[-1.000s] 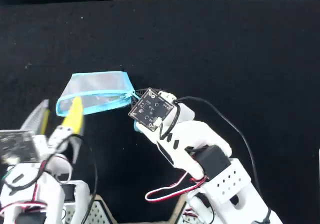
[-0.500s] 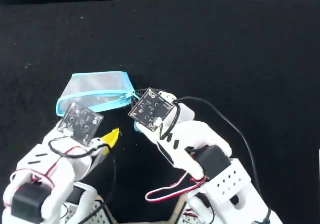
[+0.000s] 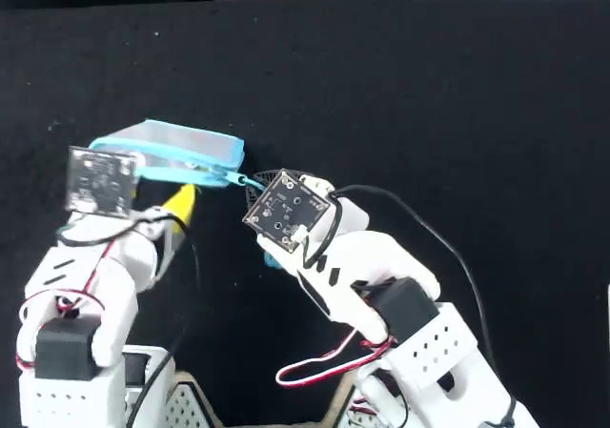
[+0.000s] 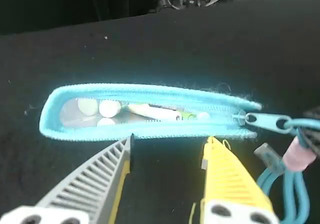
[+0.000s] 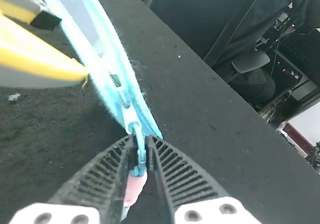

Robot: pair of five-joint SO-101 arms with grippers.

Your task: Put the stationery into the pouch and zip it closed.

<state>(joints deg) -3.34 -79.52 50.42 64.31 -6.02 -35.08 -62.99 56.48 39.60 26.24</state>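
The right end effector (image 5: pixel 141 143) clamps the zipper pull (image 5: pixel 131 119) of the open pouch (image 4: pixel 150 91); the left end effector (image 4: pixel 168 141), open and empty, sits just nearer.

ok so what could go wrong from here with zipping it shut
The right gripper pinches only the thin zip pull, so it may slip out when tugged. The left gripper is open, not clamped on the pouch, so the pouch could slide along instead of closing.
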